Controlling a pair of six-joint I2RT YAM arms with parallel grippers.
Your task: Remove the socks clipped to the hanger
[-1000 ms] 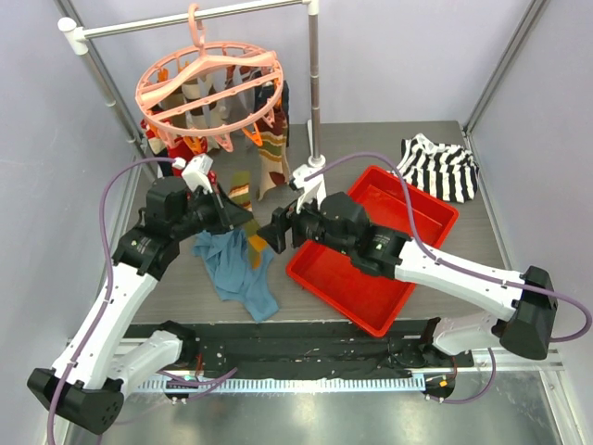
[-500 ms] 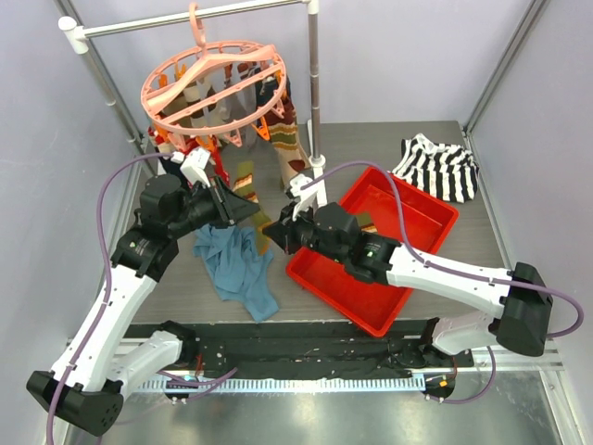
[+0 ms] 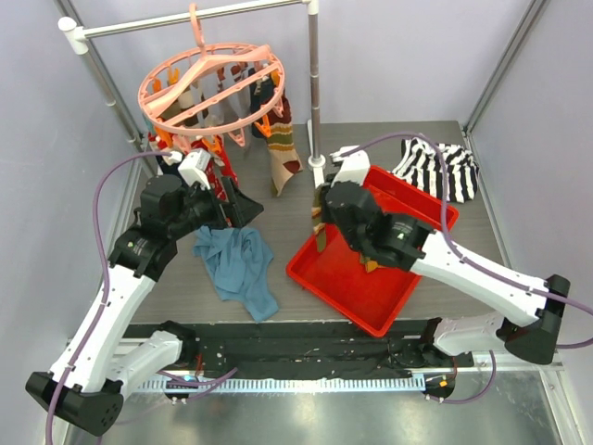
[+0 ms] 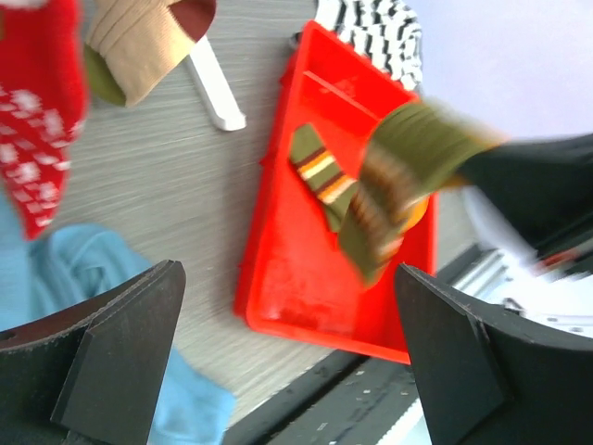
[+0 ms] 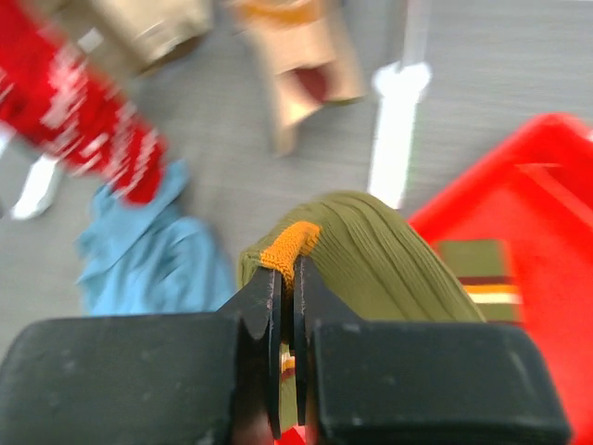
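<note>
The salmon-pink ring hanger hangs from the rail at the back left with several socks still clipped under it. My right gripper is shut on the orange-edged cuff of an olive sock. That sock dangles at the near left edge of the red tray. Another olive-orange striped sock lies inside the tray. My left gripper stands wide open and empty, below the hanger. A red-white sock and a beige one hang close to it.
A plain blue cloth lies crumpled on the table under the left arm. A black-and-white striped garment sits behind the tray at the back right. The grey rail's upright post and its white foot stand between hanger and tray.
My right gripper shut on the olive sock and carried it right, to the tray's edge. My left gripper opened wide and let go. The hanger swung and its socks shifted.
</note>
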